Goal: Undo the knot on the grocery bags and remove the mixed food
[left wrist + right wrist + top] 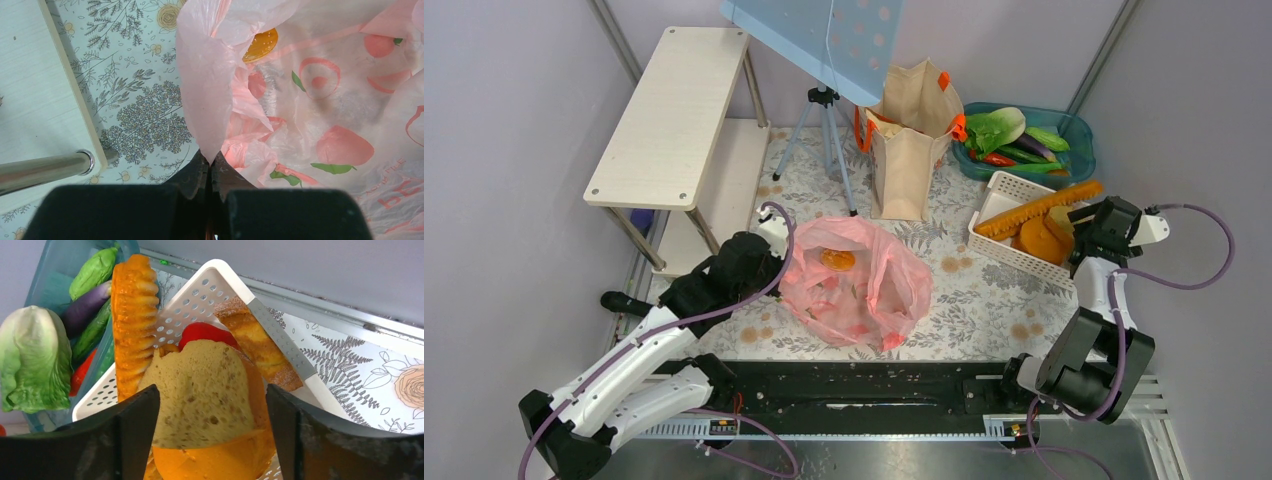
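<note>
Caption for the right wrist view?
Open right gripper above a bread slice in the white basket.

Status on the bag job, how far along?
Done: pink bag is open, and bread plus other food sits in the white basket. In hand: left hand pinches the bag's edge; right hand stands open over the basket. Left: an orange piece inside the bag.

Overhead view, two close wrist views

Both arms have white link shells with black joints, purple cables looping alongside, and black claw fingers.
</note>
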`<state>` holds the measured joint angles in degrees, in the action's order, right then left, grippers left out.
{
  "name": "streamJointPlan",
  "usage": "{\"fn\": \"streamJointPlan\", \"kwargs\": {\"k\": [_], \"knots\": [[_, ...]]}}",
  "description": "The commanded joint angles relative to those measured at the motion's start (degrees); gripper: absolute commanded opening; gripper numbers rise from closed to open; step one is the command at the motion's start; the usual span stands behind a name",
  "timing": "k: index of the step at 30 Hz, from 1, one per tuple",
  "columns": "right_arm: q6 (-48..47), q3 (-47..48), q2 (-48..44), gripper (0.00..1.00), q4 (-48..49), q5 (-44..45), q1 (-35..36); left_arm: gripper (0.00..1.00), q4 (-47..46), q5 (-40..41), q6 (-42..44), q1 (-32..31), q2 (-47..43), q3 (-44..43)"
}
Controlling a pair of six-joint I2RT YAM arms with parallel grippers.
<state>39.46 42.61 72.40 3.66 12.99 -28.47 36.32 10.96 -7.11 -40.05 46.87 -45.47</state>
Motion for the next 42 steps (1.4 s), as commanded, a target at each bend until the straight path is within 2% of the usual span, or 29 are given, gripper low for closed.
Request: {"fn": "streamJointPlan", "kwargs": {"k": [1,4,8,10,12,15,19,22,27,37,42], "knots": [[-1.5,3.0,-0.5,0.90,1.3,-0.1,0.0,0.00,-2.2,-0.3,-0.3,-0.2,-0.7,0.0],[-4.0,3.3,-2.1,0.98,0.1,1.8,-0.1,0.00,-2.2,-0.2,-0.3,-0.2,-0.7,0.0],[-7.6,2.3,-6.2,1.00,-1.1,5.8,-0.1,0.00,-2.3,0.4,-0.4,-0.1,-1.4,0.0],[-9.0,1.4,-8.8,0.99,-1.4,4.8,-0.1,0.00,-2.6,0.5,-0.3,-0.1,-1.8,0.1],[-9.9,0.5,-11.7,0.99,-1.4,0.9,0.0,0.00,-2.9,-0.1,-0.3,-0.2,-2.3,0.2],[-11.0,0.1,-14.8,0.99,-2.0,-10.3,0.6,0.00,-3.9,-2.3,0.2,-0.2,-3.0,0.6],[-13.9,2.5,-16.2,0.98,-8.9,-17.2,5.8,0.00,-4.4,-5.8,0.8,-0.2,-2.7,0.7],[-15.9,4.3,-16.8,0.97,-12.5,-20.1,13.1,0.00,-4.4,-6.2,0.8,-0.1,-1.7,0.7],[-17.1,6.1,-19.2,0.96,-13.2,-26.4,27.1,0.00,-3.9,-5.9,1.2,-0.2,0.8,0.5],[-26.0,12.6,-20.8,0.97,-10.0,-23.8,66.6,0.00,-3.0,-5.3,1.8,-0.2,4.0,-0.4],[-31.7,10.0,-16.8,0.96,-5.1,-23.3,78.4,0.00,-3.0,-5.2,2.0,-0.2,3.6,-0.3]]}}
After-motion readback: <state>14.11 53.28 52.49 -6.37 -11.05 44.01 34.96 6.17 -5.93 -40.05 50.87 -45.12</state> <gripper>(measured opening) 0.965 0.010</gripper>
